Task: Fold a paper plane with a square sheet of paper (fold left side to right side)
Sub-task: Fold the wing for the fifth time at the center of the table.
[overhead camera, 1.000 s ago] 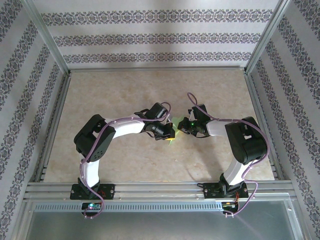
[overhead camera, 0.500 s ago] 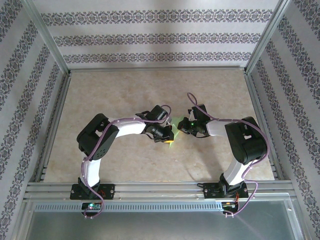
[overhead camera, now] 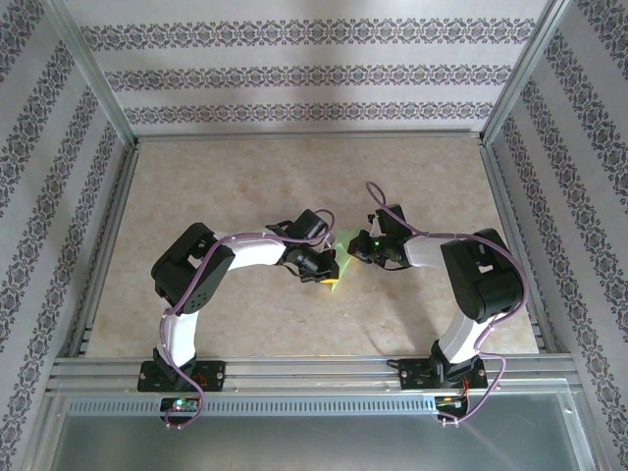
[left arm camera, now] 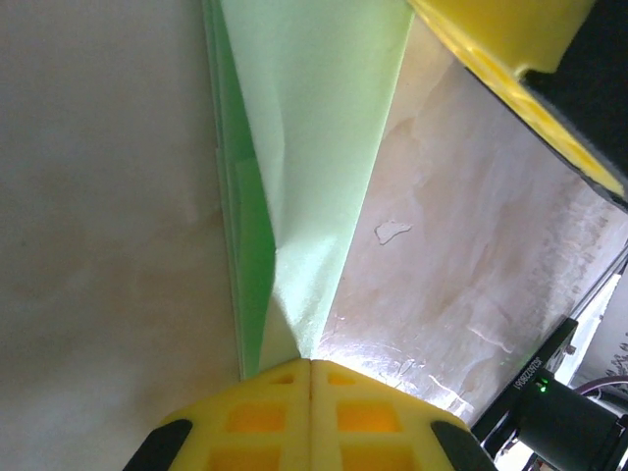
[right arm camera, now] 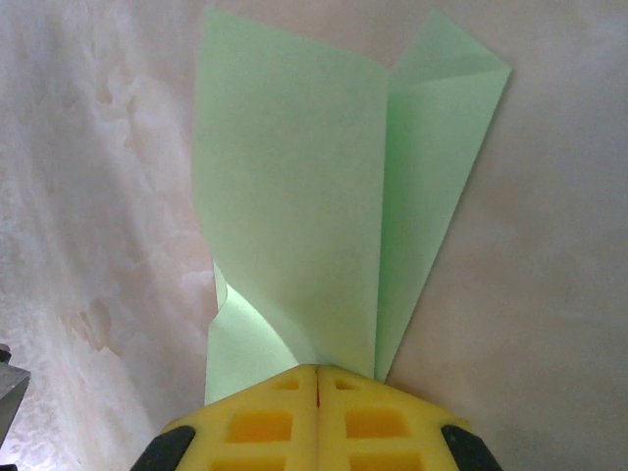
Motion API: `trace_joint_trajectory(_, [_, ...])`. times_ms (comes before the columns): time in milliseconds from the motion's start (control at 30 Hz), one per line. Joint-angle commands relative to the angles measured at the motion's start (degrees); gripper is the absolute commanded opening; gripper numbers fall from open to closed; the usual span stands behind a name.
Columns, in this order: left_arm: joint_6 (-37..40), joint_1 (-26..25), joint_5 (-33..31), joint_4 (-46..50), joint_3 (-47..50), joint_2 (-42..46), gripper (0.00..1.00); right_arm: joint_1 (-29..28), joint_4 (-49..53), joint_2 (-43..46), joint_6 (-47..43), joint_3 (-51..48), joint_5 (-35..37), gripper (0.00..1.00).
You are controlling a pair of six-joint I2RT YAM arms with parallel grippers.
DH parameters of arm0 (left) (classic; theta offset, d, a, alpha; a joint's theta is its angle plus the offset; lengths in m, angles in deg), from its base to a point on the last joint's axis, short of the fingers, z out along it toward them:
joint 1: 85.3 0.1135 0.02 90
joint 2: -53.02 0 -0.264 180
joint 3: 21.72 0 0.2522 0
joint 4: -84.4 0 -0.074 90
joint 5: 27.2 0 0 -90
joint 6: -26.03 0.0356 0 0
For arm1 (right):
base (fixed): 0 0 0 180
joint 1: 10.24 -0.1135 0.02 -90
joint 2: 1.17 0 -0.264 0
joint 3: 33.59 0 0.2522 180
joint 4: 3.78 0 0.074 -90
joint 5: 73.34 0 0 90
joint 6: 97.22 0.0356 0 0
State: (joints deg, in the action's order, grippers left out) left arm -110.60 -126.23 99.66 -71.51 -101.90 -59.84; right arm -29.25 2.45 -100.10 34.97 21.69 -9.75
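The sheet of paper (overhead camera: 340,251) is light green and partly folded into a long narrow shape, lying mid-table between my two grippers. In the left wrist view the paper (left arm camera: 304,147) has flat darker layers on the table and a paler flap that narrows into the seam of my left gripper (left arm camera: 311,361), which is shut on it. In the right wrist view a wide flap of the paper (right arm camera: 294,196) rises from my right gripper (right arm camera: 317,367), also shut on it. Seen from above, the left gripper (overhead camera: 327,273) and right gripper (overhead camera: 355,250) nearly touch.
The beige table (overhead camera: 245,177) is bounded by aluminium rails, one along the near edge (overhead camera: 314,368), and patterned walls on three sides. A yellow finger of the right gripper (left arm camera: 500,49) hangs close above the paper in the left wrist view.
The left gripper has drifted slightly toward the near-left with the paper's end in it. The right arm has barely moved.
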Motion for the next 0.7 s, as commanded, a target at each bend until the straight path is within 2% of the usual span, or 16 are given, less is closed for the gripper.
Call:
trace_joint_trajectory(0, [0.5, -0.6, -0.9, 0.1, 0.8, -1.2, 0.05, -0.9, 6.8, -3.1, -1.1, -1.3, 2.8, 0.0])
trace_joint_trajectory(400, [0.9, -1.1, -2.4, 2.1, 1.2, -2.5, 0.04, -1.0, 8.1, -1.3, -1.2, -0.1, 2.5, 0.0])
trace_joint_trajectory(667, [3.6, -1.6, -6.6, 8.4, -0.5, -3.0, 0.01, 0.2, 9.2, 6.1, -1.5, 1.9, 0.2, 0.0])
